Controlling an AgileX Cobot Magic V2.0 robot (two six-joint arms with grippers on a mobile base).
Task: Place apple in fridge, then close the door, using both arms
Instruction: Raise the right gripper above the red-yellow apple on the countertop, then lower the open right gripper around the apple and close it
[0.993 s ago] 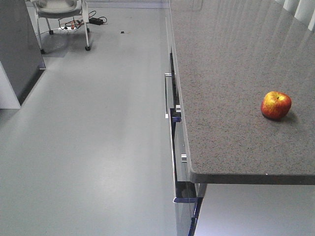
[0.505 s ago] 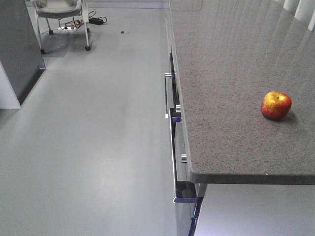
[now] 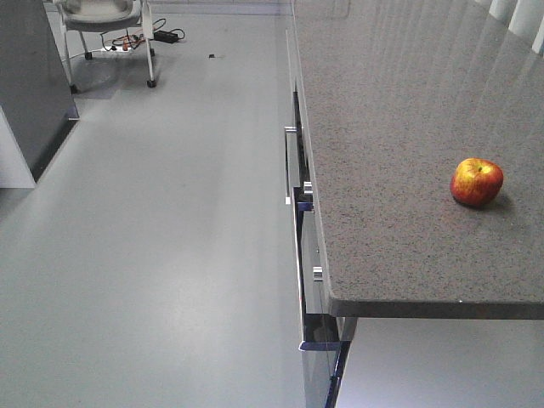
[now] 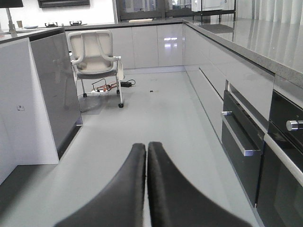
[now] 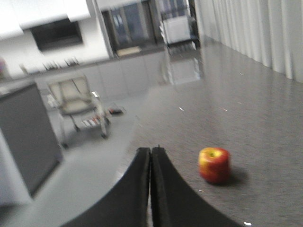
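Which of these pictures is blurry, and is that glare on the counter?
Right wrist view: blurred throughout, the apple soft-edged. Front view: sharp, with pale streaks of glare across the counter. Left wrist view: sharp, glossy cabinet fronts reflecting light.

- I see a speckled grey table (image 3: 408, 127) filling the right half of the front view, its near edge running along the lower right.
- Under its left edge are dark drawers with silver handles (image 3: 288, 166), facing the grey floor (image 3: 170, 238).
- A pale chair (image 3: 102, 10) stands at the upper left, with cables (image 3: 166, 36) on the floor just beside it.
- In my right wrist view, white curtains (image 5: 255, 33) hang at the upper right.
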